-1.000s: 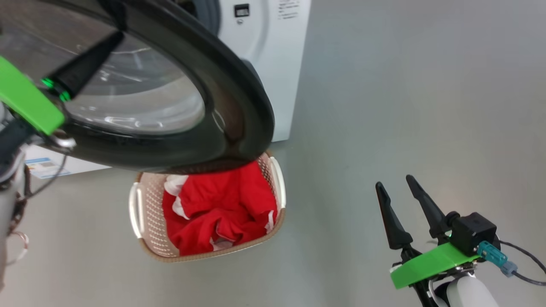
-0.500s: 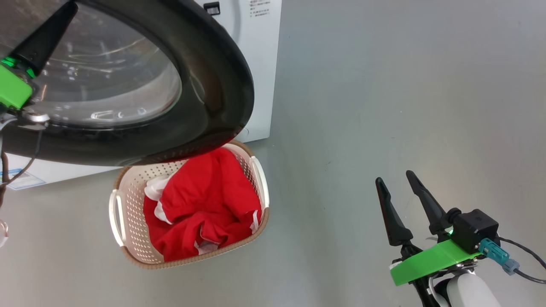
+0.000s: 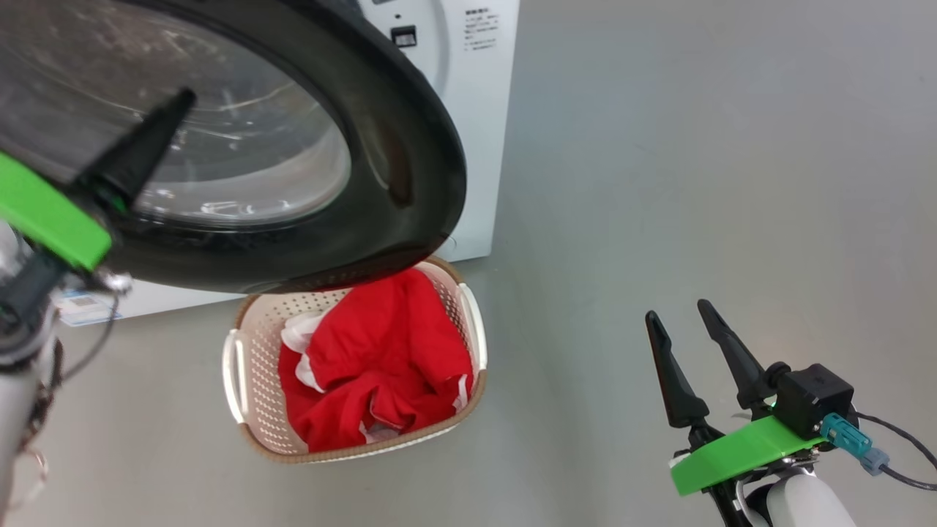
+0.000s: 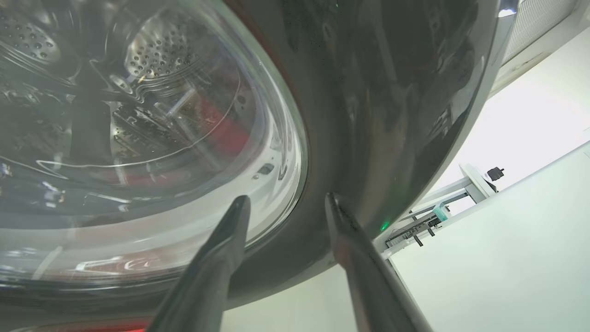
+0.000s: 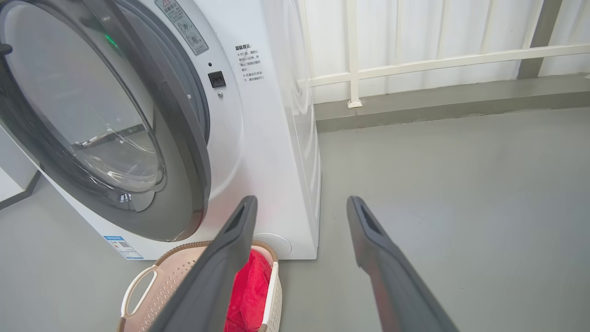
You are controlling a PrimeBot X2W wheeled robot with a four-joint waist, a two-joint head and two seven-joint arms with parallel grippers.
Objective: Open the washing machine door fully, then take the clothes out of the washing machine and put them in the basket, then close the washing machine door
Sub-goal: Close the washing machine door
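Both jaws gape: left gripper (image 4: 284, 197) before the washing machine door (image 4: 368, 115), right gripper (image 3: 676, 308) well clear.

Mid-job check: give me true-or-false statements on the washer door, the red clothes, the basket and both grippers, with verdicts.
1. The bright red clothes lie in the cream perforated plastic basket. True.
2. The round black-rimmed glass door is shut against the white washing machine. False: it stands swung out from the machine.
3. The right gripper has its fingers apart and holds nothing. True.
4. The basket stands on top of the washing machine. False: it stands on the grey floor in front.
5. The left gripper is clamped on a garment. False: its fingers are apart, close to the door.
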